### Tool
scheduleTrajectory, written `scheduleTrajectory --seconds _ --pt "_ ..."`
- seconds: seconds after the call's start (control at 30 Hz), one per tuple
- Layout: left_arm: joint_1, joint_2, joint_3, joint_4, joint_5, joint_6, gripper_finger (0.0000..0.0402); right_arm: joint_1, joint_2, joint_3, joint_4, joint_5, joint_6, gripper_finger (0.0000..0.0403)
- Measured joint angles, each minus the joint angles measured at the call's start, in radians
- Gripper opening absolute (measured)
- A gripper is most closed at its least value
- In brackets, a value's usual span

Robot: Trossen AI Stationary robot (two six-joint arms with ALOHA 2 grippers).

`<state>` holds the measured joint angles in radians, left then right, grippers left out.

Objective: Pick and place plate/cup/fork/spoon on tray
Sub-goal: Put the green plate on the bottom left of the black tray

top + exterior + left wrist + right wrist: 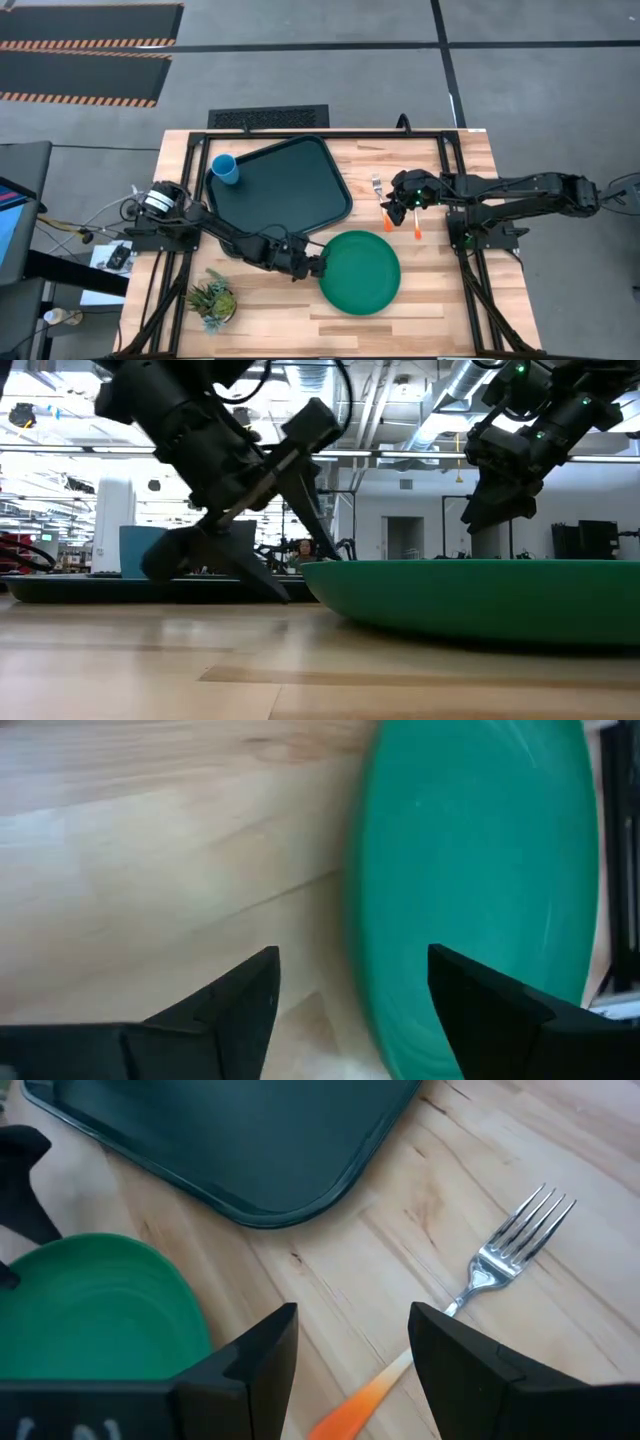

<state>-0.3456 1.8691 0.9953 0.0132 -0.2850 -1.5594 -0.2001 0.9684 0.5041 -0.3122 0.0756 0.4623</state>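
The left tool (316,266) sits low on the counter (440,300) at the plate's (362,272) left edge, just below centre in the overhead picture. Its wrist camera shows the fingers (240,1005) spread, one over bare wood and the other over the plate's rim, nothing pinched yet. The plate lies flat on the wood, just below and right of the tray's (285,190) lower right corner, close to it but apart. The cup (226,169) already stands in the tray's upper left corner.

The step in hand looks like taking the plate by its near rim. To do it well, the lower finger has to slide under the lip while the upper one comes down on the inside face. From the table-level camera, the rim rises only slightly off the wood, so the tool should stay low and push in shallowly. Shoving could skate the plate to the right. Once pinched, lift the near edge enough to clear the tray's raised rim, then carry it up and left into the open middle of the tray, keeping clear of the cup.

The right tool (403,202) hovers over the fork (470,1295) in the right-centre of the overhead picture, its fingers (255,1355) spread on either side of the orange handle, not touching it. Two orange handles are clearly told apart there; the one to the right of the fork's is likely the spoon's.
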Motion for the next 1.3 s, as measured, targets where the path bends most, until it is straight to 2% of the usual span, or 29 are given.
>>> scheduleTrajectory --seconds 0.13,0.4,0.5,0.97,1.2,1.3 --pt "0.012 0.017 0.038 -0.003 0.022 0.047 0.0185 0.000 0.000 0.000 0.003 0.002 -0.001 0.0216" --pt "0.008 0.026 0.043 -0.043 0.027 0.028 0.0048 0.000 0.000 0.000 0.023 0.002 -0.003 0.0216" --pt "0.008 0.033 0.041 -0.062 0.050 0.029 0.0010 0.000 0.000 0.000 0.037 0.003 -0.003 0.0216" --pt "0.014 0.032 0.070 -0.033 0.064 0.067 0.0002 0.002 0.000 0.000 0.045 0.004 -0.016 0.0216" --pt "0.014 0.029 0.143 -0.108 0.096 0.095 0.0001 0.002 0.000 0.000 0.045 0.004 -0.019 0.0216" --pt "0.013 0.002 0.148 -0.190 0.098 0.064 0.0001 0.002 0.000 0.000 0.045 0.004 -0.024 0.0216"
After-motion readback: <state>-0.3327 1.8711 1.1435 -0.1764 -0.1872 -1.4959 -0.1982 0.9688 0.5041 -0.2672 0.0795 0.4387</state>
